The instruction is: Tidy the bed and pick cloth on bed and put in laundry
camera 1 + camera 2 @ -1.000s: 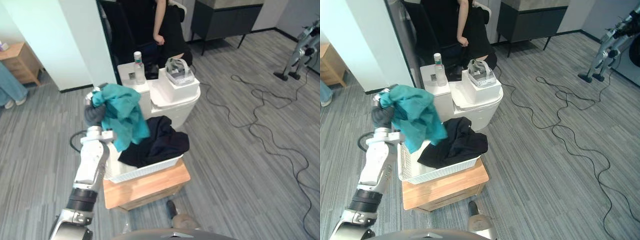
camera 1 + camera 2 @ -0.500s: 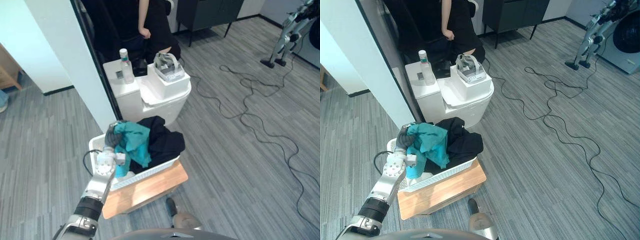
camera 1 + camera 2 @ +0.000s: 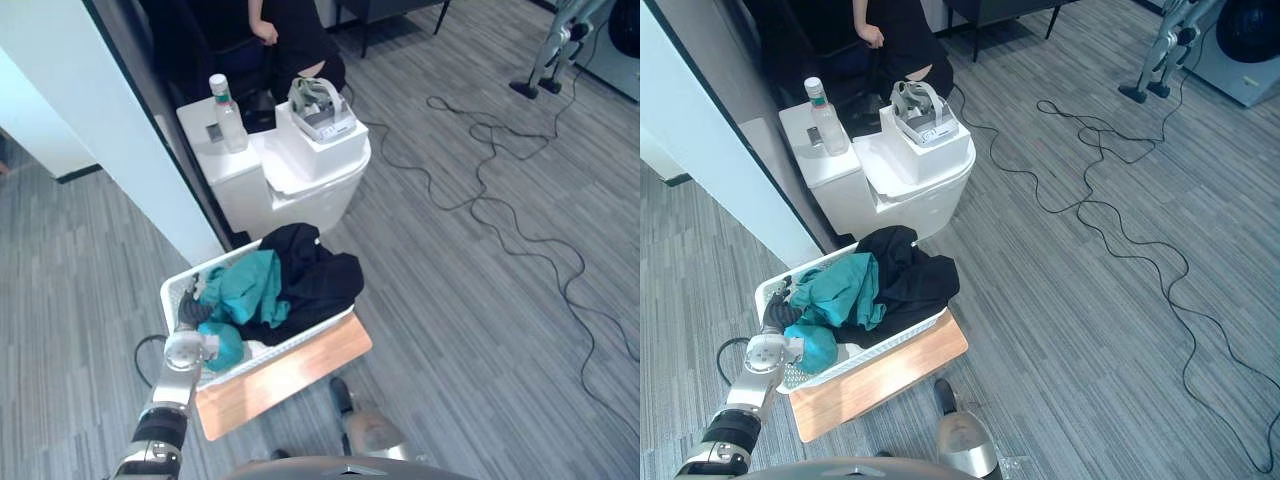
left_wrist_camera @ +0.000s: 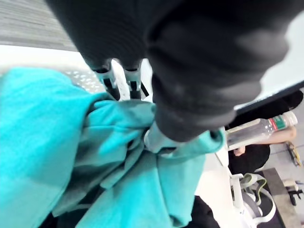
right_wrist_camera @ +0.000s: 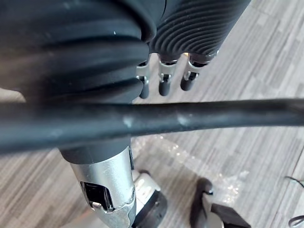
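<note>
Left eye: teal cloth (image 3: 243, 296) lay in basket (image 3: 285, 345), left end, beside black clothes (image 3: 315, 275); left hand (image 3: 193, 310) at left corner.
Left wrist: hand sunk in cloth, couldn't tell grip.
Right wrist: right hand (image 5: 164, 80) hung slack, empty.
Best bet imo: release fully, lift straight up.

Teal cloth (image 3: 843, 292) in laundry basket (image 3: 883, 347)

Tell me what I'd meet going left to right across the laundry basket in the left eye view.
Left hand at the left end of the basket → teal cloth → black cloth
</note>
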